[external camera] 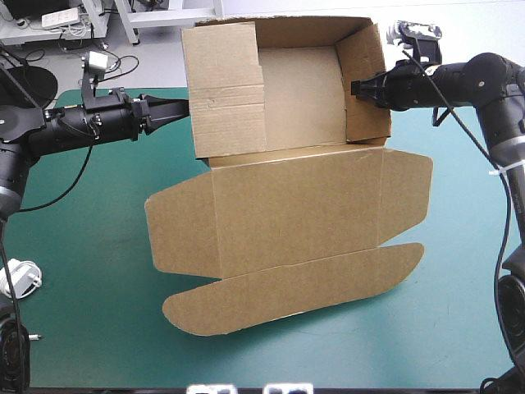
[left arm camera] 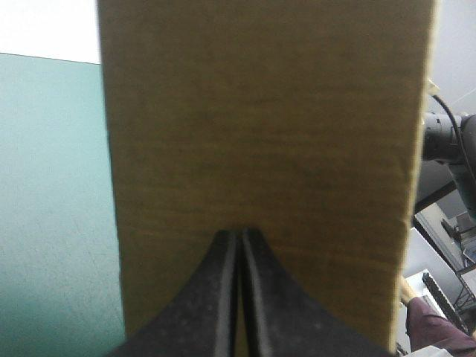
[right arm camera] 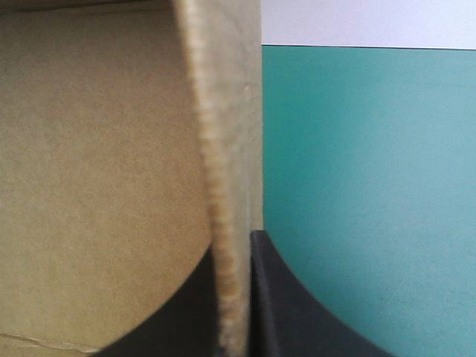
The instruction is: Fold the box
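We see the brown box [external camera: 287, 205] as an open tray between our two grippers, at the far half of the table. Its walls are raised and its inside is bare. The lid [external camera: 295, 209] slopes down above the teal-green cover [external camera: 82, 246]. It reaches from the tray toward the table's near edge, with its side flaps and rounded front flap [external camera: 287, 300] spread out.

The left wall [external camera: 225, 90] stands straight ahead of the left gripper [external camera: 176, 109]. That gripper's black fingers [left arm camera: 216, 297] are pressed together into one pointed arch, and we cannot make out any board gripped between them. The tip rests against the wall's outer face. From the left wrist, brown board fills nearly everything ahead of the tip, with a strip of cover off to one side.

The right gripper [external camera: 361, 87] is nipped onto the right wall [external camera: 367, 82], its fingers all but together with the board between them. From the right wrist, the wall's raw edge runs away from between the fingers. One finger [right arm camera: 186, 320] sits on the tray's inner side. The other finger [right arm camera: 297, 312] sits outside, over bare cover.

Both arms reach in from opposite sides of the table, with the tray spanning the space between their tips.
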Action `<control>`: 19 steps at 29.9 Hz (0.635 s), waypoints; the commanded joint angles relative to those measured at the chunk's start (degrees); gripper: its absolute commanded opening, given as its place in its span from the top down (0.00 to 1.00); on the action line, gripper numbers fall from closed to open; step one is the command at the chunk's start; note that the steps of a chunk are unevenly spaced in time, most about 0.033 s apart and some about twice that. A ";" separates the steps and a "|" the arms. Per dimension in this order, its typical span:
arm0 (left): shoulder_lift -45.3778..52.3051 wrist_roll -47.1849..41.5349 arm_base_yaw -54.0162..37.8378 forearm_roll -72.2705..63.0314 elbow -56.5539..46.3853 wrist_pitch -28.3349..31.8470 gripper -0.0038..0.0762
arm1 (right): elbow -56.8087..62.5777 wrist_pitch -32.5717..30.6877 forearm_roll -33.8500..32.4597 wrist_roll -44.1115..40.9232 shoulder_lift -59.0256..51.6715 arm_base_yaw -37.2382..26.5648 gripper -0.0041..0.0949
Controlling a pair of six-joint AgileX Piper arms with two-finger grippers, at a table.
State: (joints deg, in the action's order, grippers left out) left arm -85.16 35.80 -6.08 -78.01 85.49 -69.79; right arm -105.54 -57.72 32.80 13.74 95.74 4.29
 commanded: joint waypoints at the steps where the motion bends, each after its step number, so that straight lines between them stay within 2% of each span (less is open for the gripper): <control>1: 2.37 -0.34 0.49 -4.77 1.38 -2.86 0.94 | -1.59 4.17 2.91 -0.88 -1.70 0.47 0.97; 11: 2.37 -0.34 0.49 -1.51 1.38 -2.98 0.93 | -1.59 7.72 1.08 -1.16 0.05 3.23 0.97; 16: 2.37 1.20 0.49 -0.40 1.38 -3.64 0.76 | -1.59 8.26 1.14 -1.16 1.07 3.78 0.97; 19: 2.37 1.20 0.49 -0.29 1.38 -4.11 0.59 | -1.59 8.38 1.14 -1.16 1.06 3.78 0.97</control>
State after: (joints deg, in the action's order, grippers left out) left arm -85.16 36.71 -5.96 -74.07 85.49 -69.75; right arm -105.54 -53.26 30.90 13.52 99.54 7.87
